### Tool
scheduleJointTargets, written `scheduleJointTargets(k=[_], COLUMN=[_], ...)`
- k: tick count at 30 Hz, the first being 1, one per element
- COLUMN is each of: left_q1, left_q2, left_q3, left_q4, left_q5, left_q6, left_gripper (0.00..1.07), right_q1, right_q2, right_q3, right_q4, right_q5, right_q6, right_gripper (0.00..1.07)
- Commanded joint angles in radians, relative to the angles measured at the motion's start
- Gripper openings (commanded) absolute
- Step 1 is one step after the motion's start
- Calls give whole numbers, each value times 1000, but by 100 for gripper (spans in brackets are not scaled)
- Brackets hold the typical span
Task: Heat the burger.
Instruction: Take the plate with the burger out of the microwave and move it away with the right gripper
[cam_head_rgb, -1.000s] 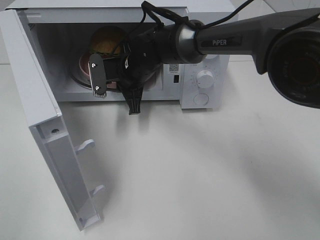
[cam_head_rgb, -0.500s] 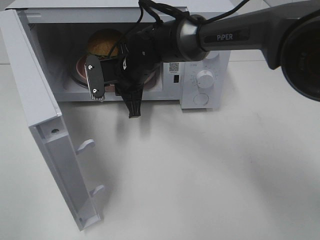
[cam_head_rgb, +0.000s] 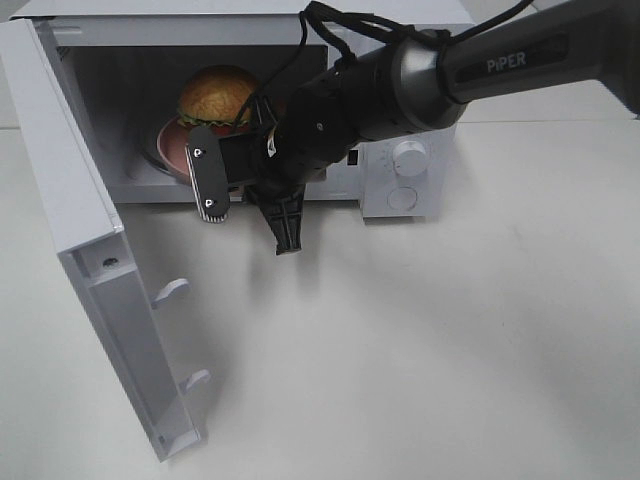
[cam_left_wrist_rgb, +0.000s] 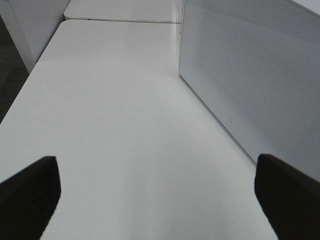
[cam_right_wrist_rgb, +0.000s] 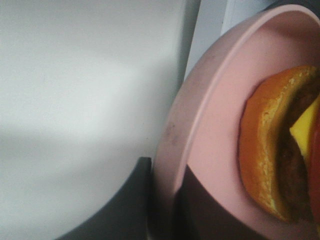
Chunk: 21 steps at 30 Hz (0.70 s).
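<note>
Exterior high gives us the whole layout: a white microwave stands at the back of the white table, its door swung wide to the left. Inside, the burger sits upright on a pink plate, bun top up, with no clear long axis since it is round. The right gripper reaches across the oven mouth from the right, its dark body covering the plate's near right part and much of the cavity. From here we cannot see what its fingers meet.

Left wrist shows us something the high camera misses: the left gripper, out of frame above, hangs over bare table with its two dark fingers spread wide at either lower corner, nothing between them. The door's perforated panel runs along one side.

Right wrist brings us close to the plate. Its rim runs into a dark finger of the right gripper, whose jaws are pinched onto that rim. The burger is cut off at the frame edge; we make out bottom bun, patty and a yellow cheese corner, all blurred.
</note>
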Motion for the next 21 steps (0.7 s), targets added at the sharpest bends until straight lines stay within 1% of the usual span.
scheduleJointTargets(k=[1, 2, 3, 4, 6, 7, 8, 10, 13, 15, 18, 20, 21], left_q1=[4, 4, 4, 4, 4, 4, 4, 4, 4, 4, 4, 4, 4], left_q2=[-18, -18, -18, -18, -18, -18, -18, -18, -18, -18, -18, -18, -18], left_q3=[2, 2, 2, 2, 2, 2, 2, 2, 2, 2, 2, 2, 2], left_q4=[1, 1, 1, 1, 1, 1, 1, 1, 1, 1, 1, 1, 1], left_q5=[-16, -16, -16, -16, -16, -16, -16, -16, -16, -16, -16, -16, -16], left_q6=[-6, -6, -6, -6, -6, -6, -6, -6, -6, -6, -6, -6, -6], left_gripper=[98, 98, 98, 98, 98, 98, 98, 98, 98, 98, 98, 98, 98], right_q1=[2, 2, 2, 2, 2, 2, 2, 2, 2, 2, 2, 3, 3], right_q2=[-44, -66, -66, -86, -94, -113, -113, -151, -160, -205, -216, -256, -256], right_q3=[13, 54, 54, 90, 104, 133, 133, 196, 210, 282, 300, 369, 369], right_q4=[-17, -17, -17, -17, -17, -25, -25, -51, -52, -61, -61, -66, -66], right_q5=[-98, -135, -135, -165, -174, -180, -180, -210, -222, -271, -280, -309, -309], right_q6=[-2, -2, -2, -2, -2, -2, -2, -2, -2, -2, -2, -2, -2], right_gripper=[0, 0, 0, 0, 0, 0, 0, 0, 0, 0, 0, 0, 0])
